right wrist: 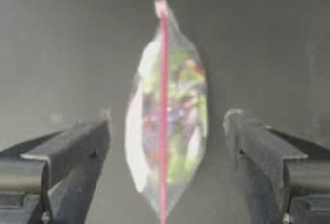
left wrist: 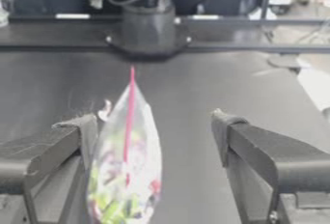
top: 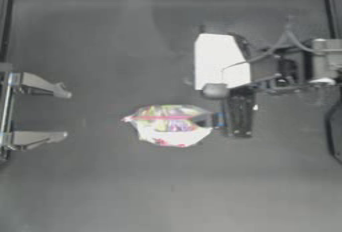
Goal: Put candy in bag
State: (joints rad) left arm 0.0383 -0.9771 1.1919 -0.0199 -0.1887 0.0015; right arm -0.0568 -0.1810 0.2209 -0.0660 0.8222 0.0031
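Dark table point(top: 100, 191) holds bag point(top: 171, 124) mid-table, right tool point(top: 219, 120) spread just beside.

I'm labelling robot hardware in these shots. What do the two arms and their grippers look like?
The left gripper has two pale grey, wedge-shaped fingers. The right gripper is dark, on an arm with a white wrist cover and light grey cables. In the wrist views, both show dark angular fingers.

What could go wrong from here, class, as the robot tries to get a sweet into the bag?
1. The bag lies alone on the table, both pincers open and apart from it, so a nudge could slide it.
2. The right pincer straddles the pink strip; closing could pinch the mouth shut.
3. No loose sweet shows in any view, so nothing to load.
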